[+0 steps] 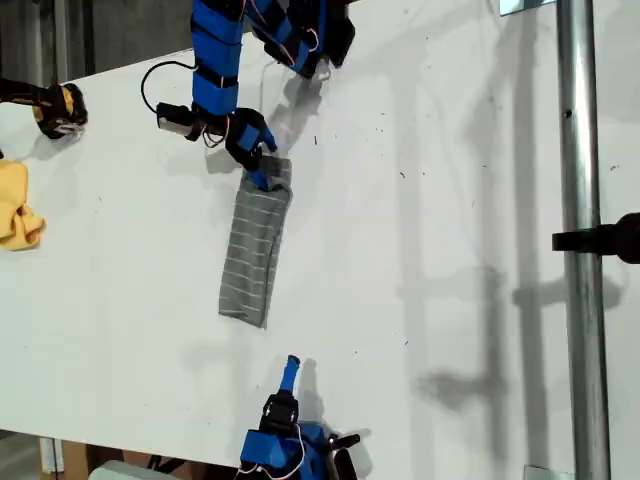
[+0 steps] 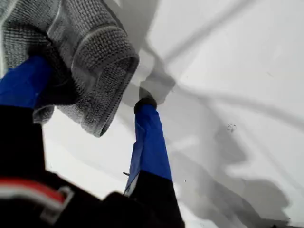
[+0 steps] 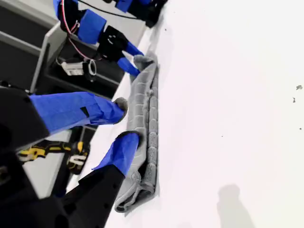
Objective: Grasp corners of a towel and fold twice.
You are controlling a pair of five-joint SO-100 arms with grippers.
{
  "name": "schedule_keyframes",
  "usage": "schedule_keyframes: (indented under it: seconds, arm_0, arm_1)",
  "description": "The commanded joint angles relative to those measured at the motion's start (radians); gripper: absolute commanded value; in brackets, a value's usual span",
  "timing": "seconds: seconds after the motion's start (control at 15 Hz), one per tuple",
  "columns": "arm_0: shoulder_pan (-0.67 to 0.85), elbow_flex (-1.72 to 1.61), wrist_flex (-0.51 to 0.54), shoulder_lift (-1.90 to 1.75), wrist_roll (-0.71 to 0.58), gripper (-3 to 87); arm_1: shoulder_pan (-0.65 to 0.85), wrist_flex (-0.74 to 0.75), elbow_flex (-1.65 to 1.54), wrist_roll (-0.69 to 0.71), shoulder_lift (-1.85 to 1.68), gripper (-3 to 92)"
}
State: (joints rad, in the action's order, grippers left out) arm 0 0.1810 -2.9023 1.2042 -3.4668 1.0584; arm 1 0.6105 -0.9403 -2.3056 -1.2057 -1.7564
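Nearest the exterior camera, my second gripper [image 1: 291, 364] waits with jaws slightly apart, just short of the grey white-striped towel [image 1: 255, 250], a long strip running lengthwise toward my first gripper [image 1: 262, 165], whose spread jaws straddle its far end.

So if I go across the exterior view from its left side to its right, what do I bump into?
yellow cloth → black and yellow tool → towel → metal pole

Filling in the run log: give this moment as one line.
towel: folded strip | my first claw: open astride one end's corner | my second claw: slightly open, off other end
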Motion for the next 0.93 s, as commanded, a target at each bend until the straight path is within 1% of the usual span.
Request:
schedule_keyframes:
  seconds: [0.0,0.13,0.2,0.33,0.4,0.53,0.6,0.67,0.87]
  arm_0:
    - [0.002,0.005,-0.002,-0.006,0.011,7.9]
    - [0.000,0.005,-0.002,-0.006,0.011,7.9]
    - [-0.002,0.005,-0.002,-0.006,0.012,7.9]
    - [-0.003,0.005,0.000,-0.006,0.012,7.8]
    - [-0.005,0.005,0.000,-0.006,0.012,7.7]
    - [-0.005,0.005,0.002,-0.006,0.012,7.7]
    - [-0.005,0.005,0.002,-0.006,0.012,7.6]
    - [-0.005,0.005,0.002,-0.006,0.012,7.6]
    - [-0.011,0.006,0.002,-0.006,0.012,7.4]
  arm_1:
    - [0.000,0.012,0.129,0.023,0.083,36.2]
    - [-0.035,0.034,0.227,0.023,0.179,34.6]
    - [-0.048,0.037,0.275,0.023,0.222,30.2]
    - [-0.063,0.046,0.339,0.014,0.281,17.1]
    - [-0.069,0.043,0.367,0.015,0.304,14.7]
    - [-0.084,0.046,0.400,0.023,0.331,4.1]
    - [-0.092,0.049,0.402,0.028,0.333,1.3]
    - [-0.097,0.041,0.403,0.034,0.328,0.5]
    - [-0.112,-0.057,0.347,0.035,0.224,0.0]
